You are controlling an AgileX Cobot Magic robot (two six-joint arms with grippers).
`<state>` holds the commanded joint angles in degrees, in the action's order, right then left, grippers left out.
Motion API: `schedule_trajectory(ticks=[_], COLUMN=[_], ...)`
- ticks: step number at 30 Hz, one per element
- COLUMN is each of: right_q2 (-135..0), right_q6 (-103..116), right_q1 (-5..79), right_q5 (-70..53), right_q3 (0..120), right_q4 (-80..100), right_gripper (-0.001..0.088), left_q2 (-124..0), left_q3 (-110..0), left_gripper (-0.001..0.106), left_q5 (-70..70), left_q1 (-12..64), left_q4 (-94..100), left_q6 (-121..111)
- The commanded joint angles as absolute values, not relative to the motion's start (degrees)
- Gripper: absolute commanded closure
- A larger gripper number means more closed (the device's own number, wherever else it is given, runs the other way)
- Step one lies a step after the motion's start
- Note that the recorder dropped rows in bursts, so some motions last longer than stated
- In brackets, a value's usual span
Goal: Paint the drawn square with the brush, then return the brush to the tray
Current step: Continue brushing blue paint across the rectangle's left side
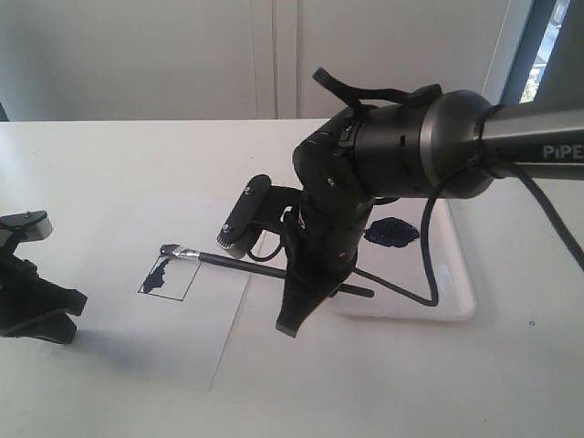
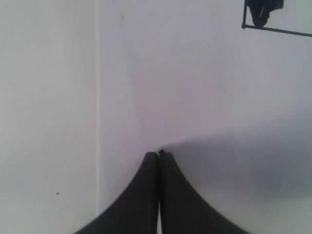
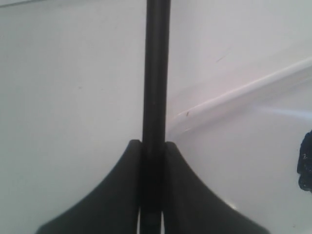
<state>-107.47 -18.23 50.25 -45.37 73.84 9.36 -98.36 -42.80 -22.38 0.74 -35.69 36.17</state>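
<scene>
Painting step, judged partly done. Grips long thin black-handled paintbrush (image 1: 239,264) in clenched right hand (image 3: 153,144), bristle tip at a corner of thin black-outlined square (image 1: 169,274), partly smeared. Holds left hand (image 2: 159,155) clenched, empty. Next: sweep across blank area, then return to glossy white tray (image 1: 456,306).

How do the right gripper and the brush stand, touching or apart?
Touching. The right wrist view shows the brush handle pinched between both fingers of the right gripper, no gap on either side.
</scene>
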Motion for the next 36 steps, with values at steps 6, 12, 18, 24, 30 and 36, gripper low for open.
schedule_trajectory(ticks=[6, 12, 18, 24, 30, 36], right_q2=[-107.6, -107.6, -107.6, -107.6, -107.6, -107.4], right_q6=[-18.2, -19.4, -23.8, -25.7, -25.7, -25.7], right_q1=[50.3, 50.3, 50.3, 50.3, 50.3, 50.3], right_q5=[-46.6, -47.5, -47.6, -49.3, -50.7, -52.2], right_q3=[74.1, 74.1, 74.1, 74.1, 74.1, 74.1], right_q4=[9.4, 8.6, 5.3, 4.3, 4.2, 3.2], right_gripper=[0.0868, 0.0868, 0.0868, 0.0868, 0.0868, 0.0868], left_q2=[-98.4, -98.4, -98.4, -98.4, -98.4, -98.4], left_q3=[-42.8, -42.8, -42.8, -42.8, -42.8, -42.8], left_gripper=[0.105, 0.105, 0.105, 0.105, 0.105, 0.105], left_q5=[-22.4, -22.2, -22.2, -22.2, -22.2, -22.2], left_q1=[0.7, 0.7, 0.7, 0.7, 0.7, 0.7], left_q4=[-35.7, -35.7, -35.7, -35.7, -35.7, -35.7], left_q6=[36.2, 36.2, 36.2, 36.2, 36.2, 36.2])
